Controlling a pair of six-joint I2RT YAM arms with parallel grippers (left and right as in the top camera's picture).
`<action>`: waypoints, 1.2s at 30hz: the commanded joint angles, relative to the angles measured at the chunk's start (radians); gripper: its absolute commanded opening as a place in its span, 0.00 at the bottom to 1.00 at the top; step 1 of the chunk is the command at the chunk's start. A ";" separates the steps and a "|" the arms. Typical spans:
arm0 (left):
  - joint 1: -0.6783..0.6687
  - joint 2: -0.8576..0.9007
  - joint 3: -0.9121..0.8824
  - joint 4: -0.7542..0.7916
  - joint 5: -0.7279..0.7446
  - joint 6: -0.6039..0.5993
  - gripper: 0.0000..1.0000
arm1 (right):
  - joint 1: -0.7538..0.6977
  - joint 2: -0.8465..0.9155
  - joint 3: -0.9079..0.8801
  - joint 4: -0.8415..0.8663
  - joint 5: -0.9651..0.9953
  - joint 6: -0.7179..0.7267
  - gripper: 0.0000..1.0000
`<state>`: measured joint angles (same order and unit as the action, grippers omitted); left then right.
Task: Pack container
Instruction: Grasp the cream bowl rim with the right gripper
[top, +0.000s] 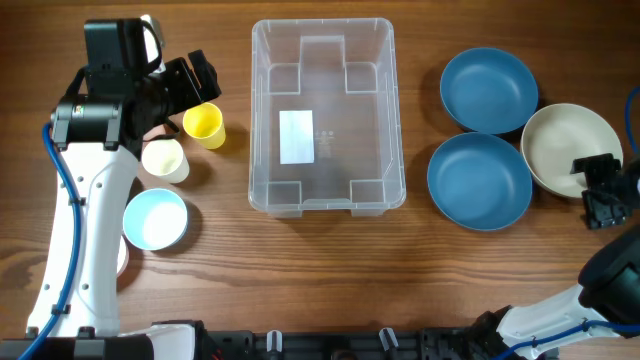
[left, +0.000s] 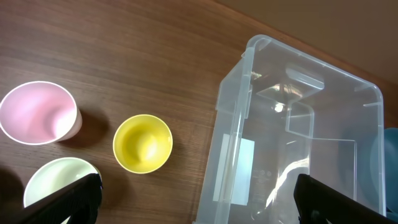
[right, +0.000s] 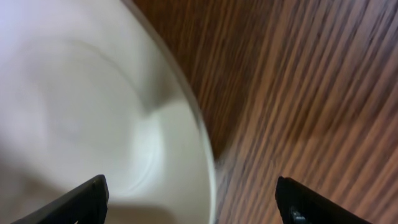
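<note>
Container (top: 326, 118) upright mid-table (top: 330, 270), a bit toward the far edge, long side running far to near, white label (top: 296, 137) on its base. Left gripper (top: 198, 82) hovers toward the far left corner, left of the container and close to the yellow cup (top: 204, 125) on its far side. Its fingers (left: 73, 200) are spread wide, holding nothing. Yellow cup stands upright, apart from the container wall. Pale cup (top: 165, 160) is just beside it toward the near edge. Pink cup (left: 37, 112) shows beside those two in the left wrist view, hidden under the left arm (top: 85, 200) from overhead. Light blue cup (top: 155, 218) sits further toward the near left corner, right beside that arm. On the right side are the far blue bowl (top: 489, 90) and near blue bowl (top: 480, 180), rims touching or just apart, cannot tell which. Cream bowl (top: 565, 148) is by the right edge, just beside both. Right gripper (top: 600, 192) hangs over the cream bowl's near rim, fingers (right: 87, 199) wide apart, gripping nothing. The right wrist view is blurred
</note>
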<state>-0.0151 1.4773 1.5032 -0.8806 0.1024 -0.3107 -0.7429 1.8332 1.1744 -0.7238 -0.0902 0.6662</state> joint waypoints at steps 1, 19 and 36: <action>-0.003 -0.009 0.022 0.005 -0.003 0.018 1.00 | 0.006 0.023 -0.049 0.065 0.023 0.018 0.85; -0.003 -0.009 0.022 0.005 -0.003 0.018 1.00 | 0.007 0.023 -0.090 0.149 0.023 0.044 0.04; -0.003 -0.009 0.022 0.009 -0.003 0.018 1.00 | 0.005 -0.302 -0.084 0.130 0.025 0.044 0.04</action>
<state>-0.0151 1.4773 1.5032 -0.8761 0.1024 -0.3107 -0.7422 1.6844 1.0851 -0.5991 -0.0772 0.7105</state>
